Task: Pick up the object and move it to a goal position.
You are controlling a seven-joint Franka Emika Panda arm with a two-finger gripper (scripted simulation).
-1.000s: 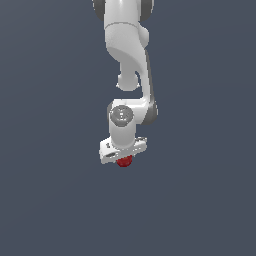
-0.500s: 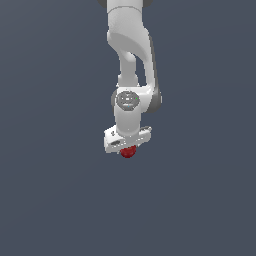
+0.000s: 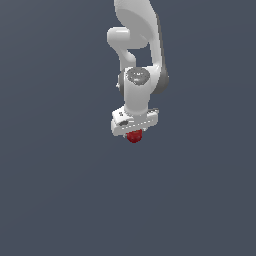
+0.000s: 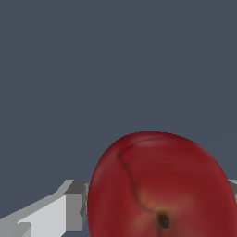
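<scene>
- The white gripper (image 3: 134, 131) points straight down over a plain grey ground, apparently carrying its load toward a goal that no view marks.
- The dark red object (image 3: 133, 136) hangs just beneath the gripper body; in the wrist view it fills the space between the fingers (image 4: 55, 210), which are closed against it.
</scene>
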